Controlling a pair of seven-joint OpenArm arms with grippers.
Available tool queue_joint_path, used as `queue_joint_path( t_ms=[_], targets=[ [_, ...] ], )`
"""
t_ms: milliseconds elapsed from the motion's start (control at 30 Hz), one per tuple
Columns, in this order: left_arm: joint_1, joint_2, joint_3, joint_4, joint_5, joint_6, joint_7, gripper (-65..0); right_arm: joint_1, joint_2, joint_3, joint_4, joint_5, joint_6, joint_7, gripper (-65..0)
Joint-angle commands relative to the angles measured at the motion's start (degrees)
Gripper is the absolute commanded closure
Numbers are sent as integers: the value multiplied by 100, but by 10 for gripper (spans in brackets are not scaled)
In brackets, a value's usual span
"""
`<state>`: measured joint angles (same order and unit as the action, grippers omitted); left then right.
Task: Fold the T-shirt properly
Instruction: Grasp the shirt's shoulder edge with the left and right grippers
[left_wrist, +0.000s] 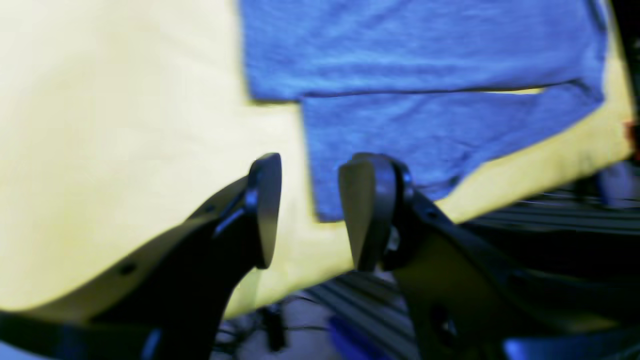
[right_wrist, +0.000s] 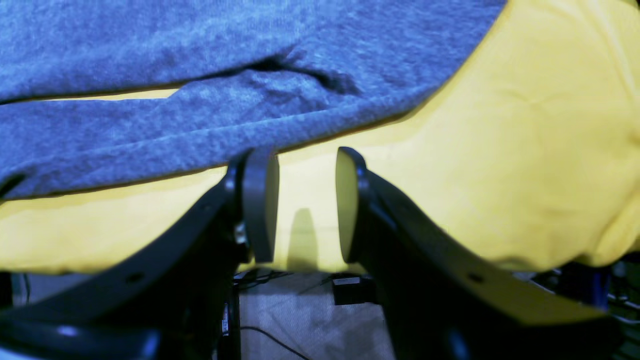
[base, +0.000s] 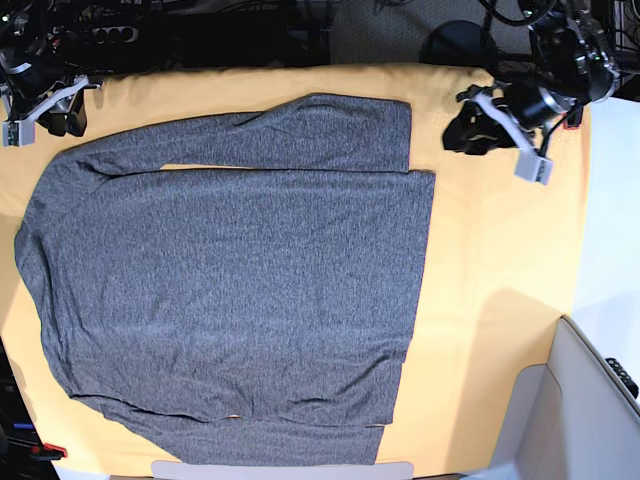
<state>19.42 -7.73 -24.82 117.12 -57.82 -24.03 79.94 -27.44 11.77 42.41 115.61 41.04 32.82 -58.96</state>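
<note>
The dark-grey T-shirt (base: 230, 280) lies flat on the yellow-orange cloth (base: 500, 260), body spread wide. One long sleeve (base: 300, 130) runs along the far edge, and the other lies along the near edge. My left gripper (base: 465, 122) hovers just past that sleeve's cuff. In the left wrist view this gripper (left_wrist: 310, 210) is open and empty, with the cuff corner (left_wrist: 330, 200) right in front of it. My right gripper (base: 65, 118) sits at the far left by the shoulder. It (right_wrist: 305, 205) is open and empty, just short of the T-shirt's edge (right_wrist: 150, 150).
The cloth (right_wrist: 525, 150) drapes over the table's far edge, with floor and cables (right_wrist: 300, 320) below. A pale box (base: 590, 410) stands at the near right corner. Dark equipment and cables (base: 200, 30) line the back.
</note>
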Motion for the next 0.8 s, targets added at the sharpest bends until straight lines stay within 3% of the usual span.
queue_joint_path(
  t_ms=[0, 267, 367, 500, 667, 767],
  targets=[
    [-65, 3, 130, -51, -95, -1, 6, -239, -3, 76, -52, 74, 112, 19, 107, -199],
    [-540, 21, 552, -877, -95, -1, 6, -238, -38, 32, -439, -392, 103, 37, 142, -199],
    [-628, -14, 552, -1026, -95, 8, 6, -238, -109, 32, -422, -383, 103, 353, 151, -199],
    [-707, -181, 658, -1167, -95, 8, 6, -237, -56, -3, -413, -418, 129, 389, 151, -199],
    [-751, -304, 825, -1220, -95, 8, 6, -237, 129, -663, 36, -638, 182, 415, 151, -199],
    [-751, -304, 877, -1229, -86, 8, 6, -237, 234, -1058, 589, -928, 472, 718, 107, -199]
  ],
)
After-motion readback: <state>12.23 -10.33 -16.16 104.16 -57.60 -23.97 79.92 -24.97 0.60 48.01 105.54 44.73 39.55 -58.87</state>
